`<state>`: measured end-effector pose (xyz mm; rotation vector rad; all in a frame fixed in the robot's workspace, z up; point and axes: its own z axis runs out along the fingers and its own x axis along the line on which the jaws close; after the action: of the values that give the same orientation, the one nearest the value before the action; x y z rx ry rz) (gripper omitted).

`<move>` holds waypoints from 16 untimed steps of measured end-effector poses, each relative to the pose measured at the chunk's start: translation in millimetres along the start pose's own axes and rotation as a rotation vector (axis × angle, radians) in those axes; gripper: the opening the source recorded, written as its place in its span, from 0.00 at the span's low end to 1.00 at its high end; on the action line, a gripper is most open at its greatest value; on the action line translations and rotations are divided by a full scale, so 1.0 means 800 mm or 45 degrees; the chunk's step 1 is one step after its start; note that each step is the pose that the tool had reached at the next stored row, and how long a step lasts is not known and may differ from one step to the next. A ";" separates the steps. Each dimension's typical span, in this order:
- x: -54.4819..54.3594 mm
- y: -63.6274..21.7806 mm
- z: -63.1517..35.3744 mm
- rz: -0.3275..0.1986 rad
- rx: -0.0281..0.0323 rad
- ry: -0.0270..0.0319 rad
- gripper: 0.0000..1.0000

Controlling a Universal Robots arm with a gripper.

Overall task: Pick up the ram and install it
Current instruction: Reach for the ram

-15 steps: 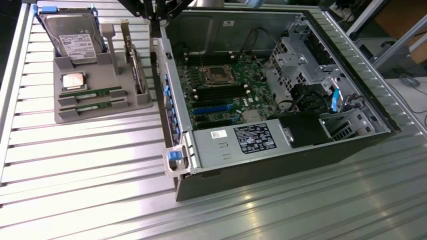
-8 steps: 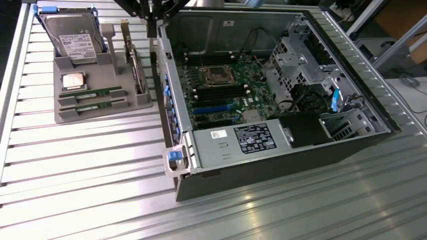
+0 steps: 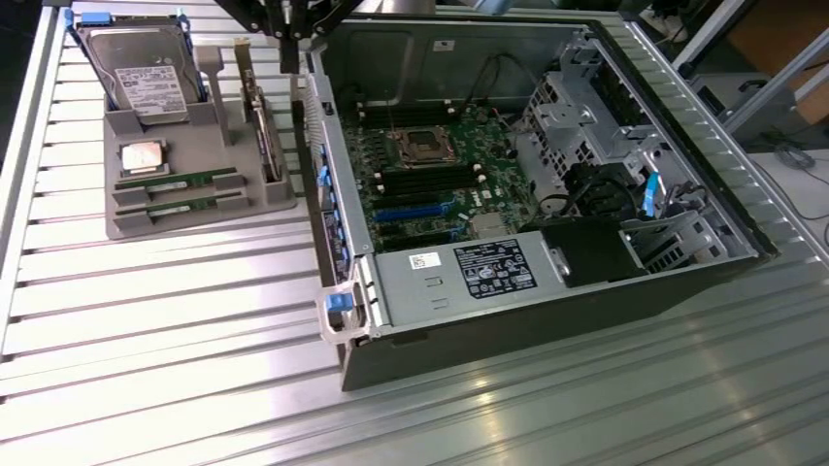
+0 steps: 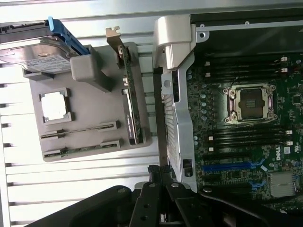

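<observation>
The black pincer (image 3: pixel 295 47) hangs by the open grey metal computer case's (image 3: pixel 340 194) wall, jaws together and holding nothing. A long green circuit-board ram stick (image 3: pixel 178 181) and its twin (image 3: pixel 182 206) lie in the grey plastic tray (image 3: pixel 194 225).

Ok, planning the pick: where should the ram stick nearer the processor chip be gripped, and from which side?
Probably mid-length on its upper edge, from straight above, pinching across the thin faces. The ram stands on edge in a slot of the grey holder, which covers its two ends.
</observation>
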<state>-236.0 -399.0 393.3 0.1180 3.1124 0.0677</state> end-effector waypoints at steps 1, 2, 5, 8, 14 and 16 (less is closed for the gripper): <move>0.001 0.000 0.000 0.000 0.0000 0.0000 0.11; 0.002 0.000 0.000 0.000 0.0000 0.0000 0.11; 0.004 0.000 0.000 0.000 0.0001 0.0001 0.11; 0.006 -0.001 0.000 0.000 0.0000 0.0000 0.11; 0.011 -0.001 0.000 0.000 0.0001 0.0000 0.11; 0.012 -0.001 0.000 0.000 0.0000 0.0001 0.11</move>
<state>-245.6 -399.1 393.3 0.1180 3.1125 0.0676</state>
